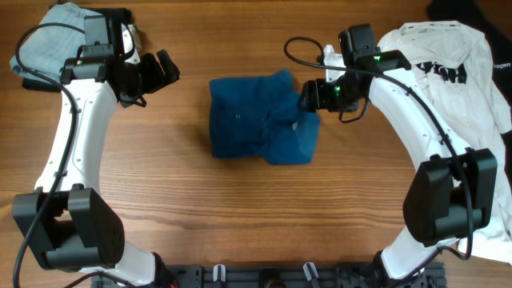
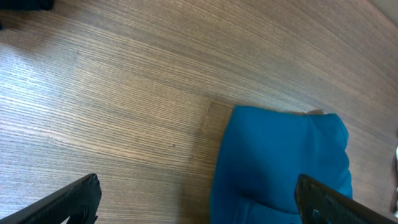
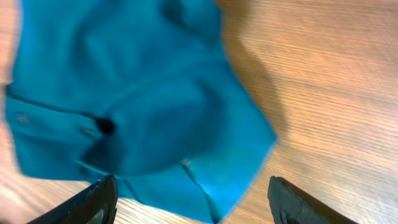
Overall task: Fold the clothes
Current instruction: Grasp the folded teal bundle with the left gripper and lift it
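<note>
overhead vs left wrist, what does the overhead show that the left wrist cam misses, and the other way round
Only the overhead: both arms, the white cloth at the right, a grey-blue garment in the far left corner, and the right claw at the right edge of the blue polo shirt. Only the left wrist: the left claw up close, fingers wide apart, and a dark shadow on the wood beside the shirt. Both: the folded shirt lying on the wooden table.
</note>
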Tool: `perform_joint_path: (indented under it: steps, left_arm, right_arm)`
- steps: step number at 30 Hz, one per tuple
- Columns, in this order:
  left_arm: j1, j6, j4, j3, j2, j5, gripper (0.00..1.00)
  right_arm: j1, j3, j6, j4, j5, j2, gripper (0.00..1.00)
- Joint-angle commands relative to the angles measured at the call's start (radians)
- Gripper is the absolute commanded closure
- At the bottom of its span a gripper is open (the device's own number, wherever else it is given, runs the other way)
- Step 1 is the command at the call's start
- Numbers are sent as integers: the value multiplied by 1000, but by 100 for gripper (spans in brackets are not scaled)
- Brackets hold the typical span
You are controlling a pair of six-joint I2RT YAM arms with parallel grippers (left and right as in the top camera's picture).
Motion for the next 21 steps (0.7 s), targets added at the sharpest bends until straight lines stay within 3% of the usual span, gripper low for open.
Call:
perform_joint_path:
  steps: [1,5,12,16,21]
  left_arm:
    - [-1,21,10,-3,1,2,0]
    - [-65,64,3,-3,1,10,0]
    - [-404,130,102,-3,55,-18,0]
    - [-470,134,87,-3,177,35,0]
    - [-454,179,17,-3,357,24,0]
  right_arm:
    - [25,26,-44,100,-80,1,21]
    - [13,26,22,116,-64,41,19]
    - [-165,29,60,153,-64,30,18]
    - [-216,29,58,157,-62,31,18]
    - [-215,29,58,168,-53,31,18]
